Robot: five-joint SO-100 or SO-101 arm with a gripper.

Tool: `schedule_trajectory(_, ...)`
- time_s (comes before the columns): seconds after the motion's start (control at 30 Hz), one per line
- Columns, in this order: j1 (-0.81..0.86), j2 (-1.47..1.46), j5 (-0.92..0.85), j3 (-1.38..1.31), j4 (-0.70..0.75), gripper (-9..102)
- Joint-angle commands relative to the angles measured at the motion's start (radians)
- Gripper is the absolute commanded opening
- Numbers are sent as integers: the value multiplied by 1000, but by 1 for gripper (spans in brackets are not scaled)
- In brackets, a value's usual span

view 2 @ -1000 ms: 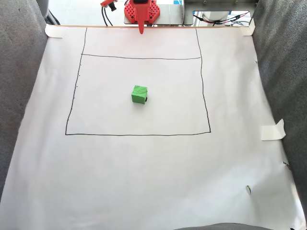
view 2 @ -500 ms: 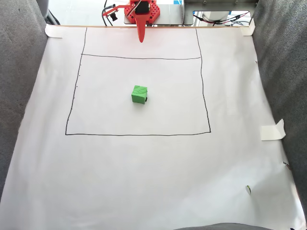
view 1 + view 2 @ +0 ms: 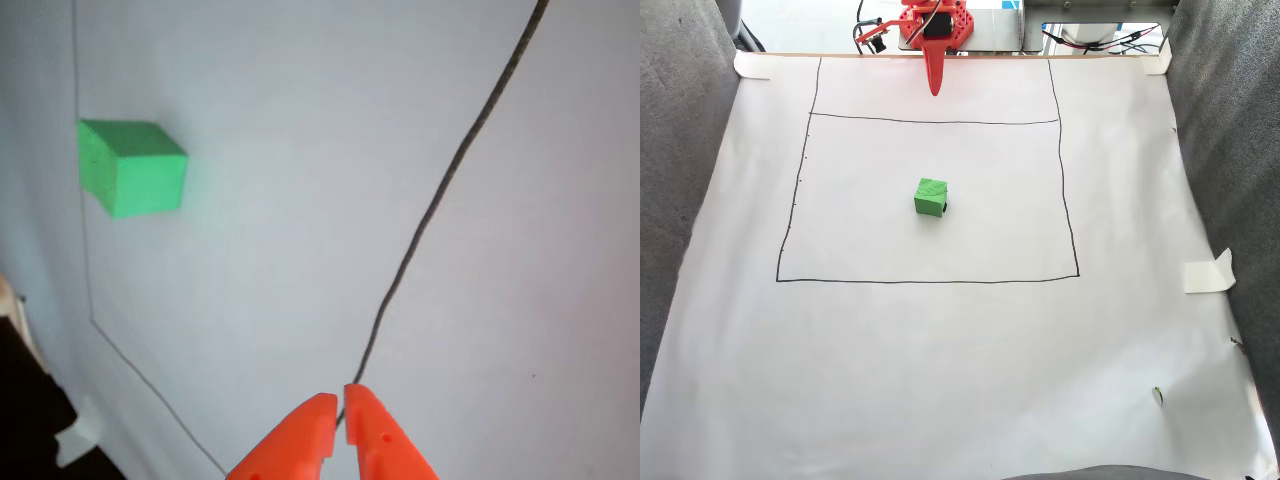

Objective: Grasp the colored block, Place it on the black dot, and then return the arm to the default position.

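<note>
The colored block [image 3: 930,197], a bright green foam cube, rests on the white paper inside the drawn rectangle; the other view shows the block [image 3: 133,167] at upper left. A dark sliver [image 3: 945,206] peeks out at its lower right edge, possibly the black dot, which is otherwise hidden under the cube. The orange arm [image 3: 931,25] sits folded at the back edge. Its gripper [image 3: 934,90] points down at the paper, far behind the cube. In the other view the gripper [image 3: 339,398] is shut on nothing, tips over a drawn line.
Thin black drawn lines [image 3: 930,281] frame a rectangle on the white paper. Grey fabric walls [image 3: 680,200] flank both sides. A tape piece [image 3: 1208,272] sticks up at the right edge. Cables [image 3: 1110,40] lie behind the back edge.
The gripper tip has lowered a little toward the paper at the back edge as the arm settled. The green cube has not moved.
</note>
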Motion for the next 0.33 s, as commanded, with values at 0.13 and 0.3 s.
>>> schedule_trajectory(0.13,-8,2,-5,-5,0,0)
schedule_trajectory(0.3,-8,2,-5,-5,0,0)
